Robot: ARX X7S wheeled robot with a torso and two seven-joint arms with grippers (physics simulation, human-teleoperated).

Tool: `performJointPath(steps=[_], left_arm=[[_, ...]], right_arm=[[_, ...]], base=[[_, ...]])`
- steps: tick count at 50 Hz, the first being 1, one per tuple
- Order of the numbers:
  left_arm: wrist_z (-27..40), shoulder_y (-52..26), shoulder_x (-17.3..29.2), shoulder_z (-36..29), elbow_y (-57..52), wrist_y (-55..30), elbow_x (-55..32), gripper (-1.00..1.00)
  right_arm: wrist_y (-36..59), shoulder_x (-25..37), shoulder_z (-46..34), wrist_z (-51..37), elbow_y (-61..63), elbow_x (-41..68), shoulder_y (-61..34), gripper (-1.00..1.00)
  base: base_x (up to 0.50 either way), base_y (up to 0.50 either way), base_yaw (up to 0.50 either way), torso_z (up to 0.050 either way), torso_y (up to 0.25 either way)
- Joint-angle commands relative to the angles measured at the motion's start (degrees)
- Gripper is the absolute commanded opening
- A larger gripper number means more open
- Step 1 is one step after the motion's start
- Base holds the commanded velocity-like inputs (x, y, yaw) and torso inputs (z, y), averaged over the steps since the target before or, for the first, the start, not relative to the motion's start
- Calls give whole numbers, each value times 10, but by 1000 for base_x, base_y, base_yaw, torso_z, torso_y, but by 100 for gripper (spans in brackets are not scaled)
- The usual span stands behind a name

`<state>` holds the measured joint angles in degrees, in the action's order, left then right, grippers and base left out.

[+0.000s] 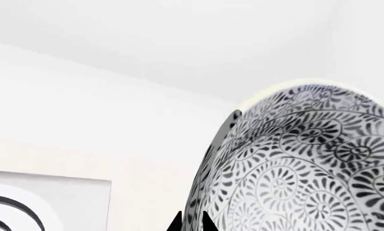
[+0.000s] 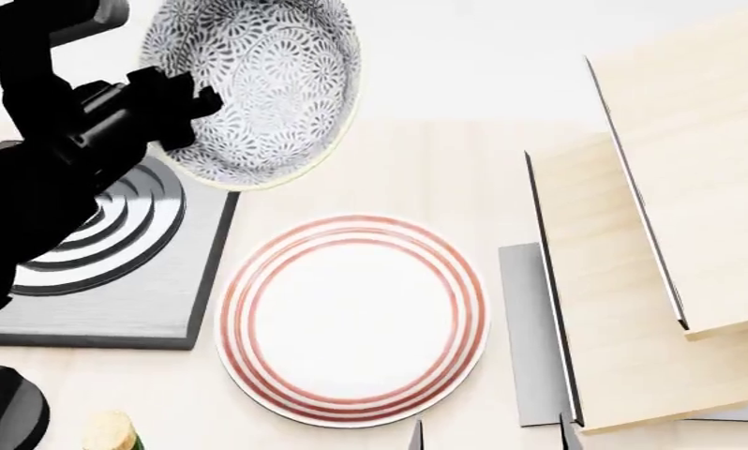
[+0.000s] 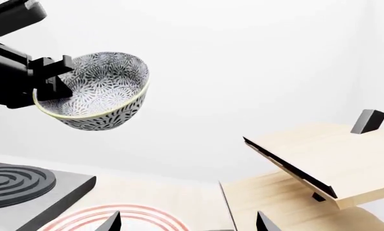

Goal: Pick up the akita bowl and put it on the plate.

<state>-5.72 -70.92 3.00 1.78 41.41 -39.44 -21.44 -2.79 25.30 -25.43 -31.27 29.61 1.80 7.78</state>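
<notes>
High above the stove (image 2: 112,281), left pincer (image 2: 180,108) clamps the akita bowl's (image 2: 268,80) rim.

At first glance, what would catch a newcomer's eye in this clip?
The patterned akita bowl hangs in mid-air, tilted, with the left claw clamped on its rim, above the dark ringed stove. Below and beside it the red-ringed plate lies bare on the pale table, next to slanted wooden boards.

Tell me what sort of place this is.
Probably a simulated kitchen counter: a stove with raised rings, a plate beside it, a patterned bowl and wooden racks on a pale worktop.
</notes>
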Motion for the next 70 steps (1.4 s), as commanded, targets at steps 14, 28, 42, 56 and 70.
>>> performJointPath(steps=[14,28,42,56,70], left_arm=[[-12,19,5,-39,-96,-52,-39,-100],[-30,29,11,-90,-115,-59,-35,-100],[-48,37,17,-115,-134,-89,-52,-100],[-43,1,10,-152,-68,-148,-48,-100],[-34,-10,16,-159,-91,-241,-78,-100]], right_arm=[[-1,0,-5,-2,-4,-2,-2,100],[-2,1,-6,-3,-7,1,-3,100],[0,2,-8,-5,-5,0,-4,100],[-2,2,-14,-5,-8,-3,-4,100],[-2,2,-17,-5,-14,-1,-7,100]], base=[[0,0,0,0,-61],[0,0,0,0,-59],[0,0,0,0,-5],[0,0,0,0,0],[0,0,0,0,0]])
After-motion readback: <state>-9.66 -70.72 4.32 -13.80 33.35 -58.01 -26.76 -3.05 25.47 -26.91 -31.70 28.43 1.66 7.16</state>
